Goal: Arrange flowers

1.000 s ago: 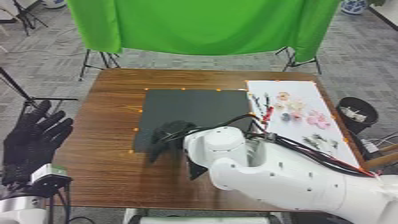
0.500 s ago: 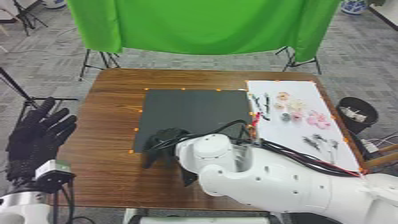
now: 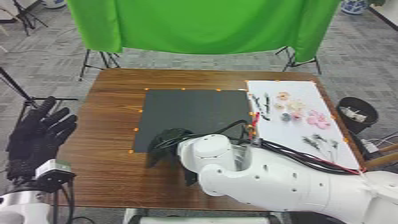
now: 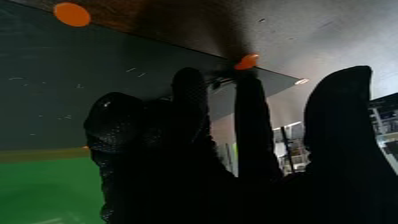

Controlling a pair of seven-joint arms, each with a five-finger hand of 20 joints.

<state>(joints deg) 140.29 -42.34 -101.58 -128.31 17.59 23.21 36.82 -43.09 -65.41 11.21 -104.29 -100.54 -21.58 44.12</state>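
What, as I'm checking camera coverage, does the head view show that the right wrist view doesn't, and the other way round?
Head view: the white sheet with its pink flower, the round black bin, the black-gloved left hand.
Right wrist view: fine pale scratches on the flat dark-grey mat; a thin dark wisp, too unclear to name, near the black-gloved right hand.
Both: that mat and right hand, the orange stickers, the brown wooden table, the green cloth.

A green cloth [image 3: 200, 27] hangs behind the brown wooden table [image 3: 111, 120] on a grey tiled floor [image 3: 53, 60].
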